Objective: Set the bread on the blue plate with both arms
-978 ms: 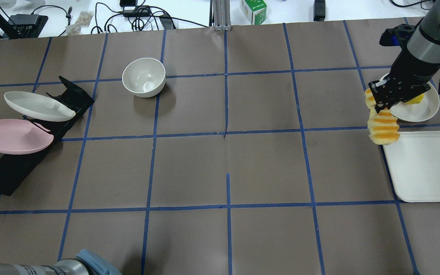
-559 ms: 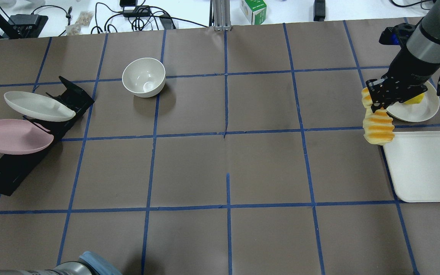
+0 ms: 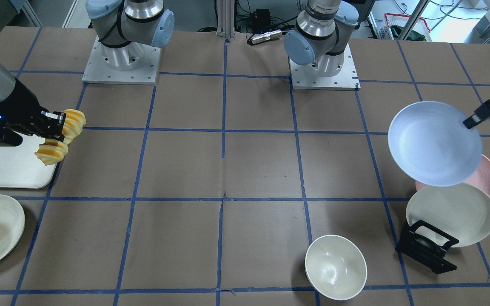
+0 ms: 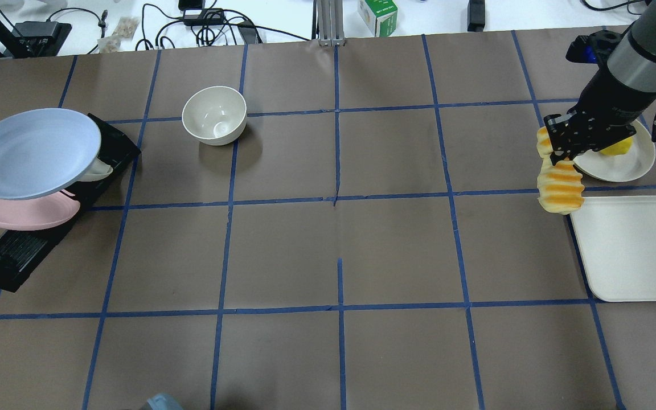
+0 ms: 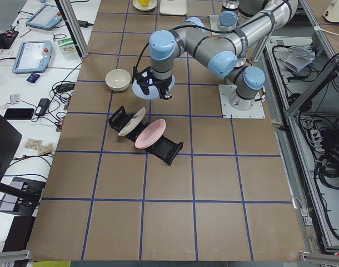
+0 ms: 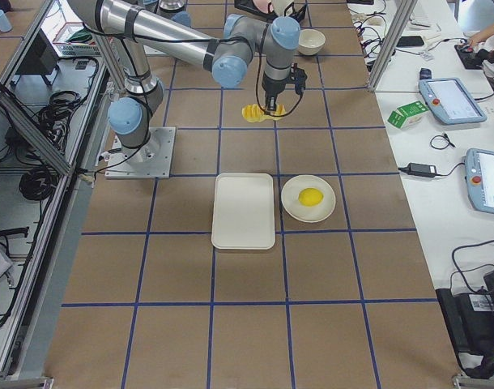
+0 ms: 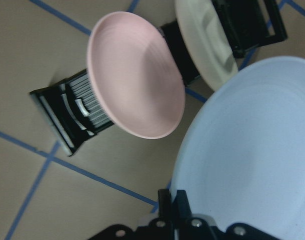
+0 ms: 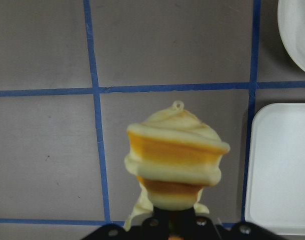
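While the right claw (image 4: 561, 152) pinches the bread (image 4: 560, 192) across its ridges, the loaf hangs clear of the table (image 4: 282, 250), just beside the white tray (image 4: 641, 256), at the corner facing the table's middle. From overhead, its long axis runs about parallel with the tray's short edge. A short end sticks out past the claw away from the tray, and the longer striped part points toward that corner. Whether the loaf is level or drooping cannot be told.

At the opposite end of the table from the tray, the left claw (image 7: 173, 201) grips the rim of the blue plate (image 4: 32, 151). The plate is tilted in the air above a black rack (image 4: 15, 250) holding a pink plate (image 4: 3, 213) and a cream-white plate (image 3: 451, 214). A cream dish (image 4: 618, 168) with a yellow fruit (image 4: 618, 149) sits just beside the tray, and a cream bowl (image 4: 214, 114) stands well apart from it.

Brown sheeting gridded with blue tape covers the table. Past the table edge beyond the tray and dish, a white bench carries cables and a green-and-white carton (image 4: 378, 14).
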`<state>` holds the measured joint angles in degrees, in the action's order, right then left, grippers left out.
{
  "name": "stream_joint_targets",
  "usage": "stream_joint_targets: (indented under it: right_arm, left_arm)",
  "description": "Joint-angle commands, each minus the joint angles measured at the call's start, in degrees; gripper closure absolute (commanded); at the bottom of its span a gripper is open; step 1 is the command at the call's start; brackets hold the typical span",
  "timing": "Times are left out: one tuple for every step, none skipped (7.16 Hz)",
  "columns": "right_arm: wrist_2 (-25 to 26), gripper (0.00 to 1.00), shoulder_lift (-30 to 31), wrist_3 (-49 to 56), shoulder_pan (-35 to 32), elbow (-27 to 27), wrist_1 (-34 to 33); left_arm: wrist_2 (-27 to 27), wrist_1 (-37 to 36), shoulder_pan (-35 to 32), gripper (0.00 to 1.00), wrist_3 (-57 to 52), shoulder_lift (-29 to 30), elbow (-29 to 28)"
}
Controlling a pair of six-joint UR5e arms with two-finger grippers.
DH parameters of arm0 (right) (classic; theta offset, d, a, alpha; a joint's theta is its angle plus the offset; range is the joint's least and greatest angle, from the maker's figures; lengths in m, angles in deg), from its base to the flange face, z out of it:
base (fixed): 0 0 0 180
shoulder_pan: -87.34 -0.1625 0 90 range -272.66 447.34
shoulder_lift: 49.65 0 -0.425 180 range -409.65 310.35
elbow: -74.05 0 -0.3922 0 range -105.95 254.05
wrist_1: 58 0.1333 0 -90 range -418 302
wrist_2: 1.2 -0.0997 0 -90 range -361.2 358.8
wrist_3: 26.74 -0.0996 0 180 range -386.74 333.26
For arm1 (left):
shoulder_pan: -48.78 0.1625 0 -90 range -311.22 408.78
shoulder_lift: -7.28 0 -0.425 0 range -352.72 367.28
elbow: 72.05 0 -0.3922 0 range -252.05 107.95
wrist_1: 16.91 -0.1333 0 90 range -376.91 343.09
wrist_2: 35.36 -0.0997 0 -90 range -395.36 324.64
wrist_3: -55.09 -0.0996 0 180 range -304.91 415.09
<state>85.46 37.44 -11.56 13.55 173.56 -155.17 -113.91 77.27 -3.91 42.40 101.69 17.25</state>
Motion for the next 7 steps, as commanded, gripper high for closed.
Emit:
stream_joint_targets:
  right_arm:
    - [-0.08,1.0,0.36,0.02,-1.09,-0.02,-0.13]
    - [-1.56,1.0,0.45,-0.06,-1.18,-0.02,-0.21]
    - [-1.84,1.0,0.45,-0.06,-1.36,-0.02,-0.39]
    - [-2.36,1.0,0.54,-0.93,-2.14,-0.02,-0.22]
    - [-2.54,1.0,0.62,-3.55,-3.98,-0.1,-0.3]
    - [-2.54,1.0,0.54,-6.54,-6.0,-0.63,-0.39]
    - [-2.54,1.0,0.54,-8.92,-7.93,-1.07,-0.39]
  left_arm:
    - [5.77,-0.41,-7.93,1.0,2.41,1.64,2.63]
    - [11.0,-1.19,-11.44,1.0,3.97,2.69,3.5]
    - [14.18,-5.46,-15.13,1.0,5.82,3.75,6.04]
    - [14.56,-15.34,-18.99,1.0,9.84,4.89,9.89]
    - [14.57,-23.79,-23.38,1.0,14.84,5.68,13.15]
    - [14.57,-30.14,-27.6,1.0,18.28,6.82,15.7]
    - [14.57,-34.64,-31.73,1.0,23.45,7.88,16.86]
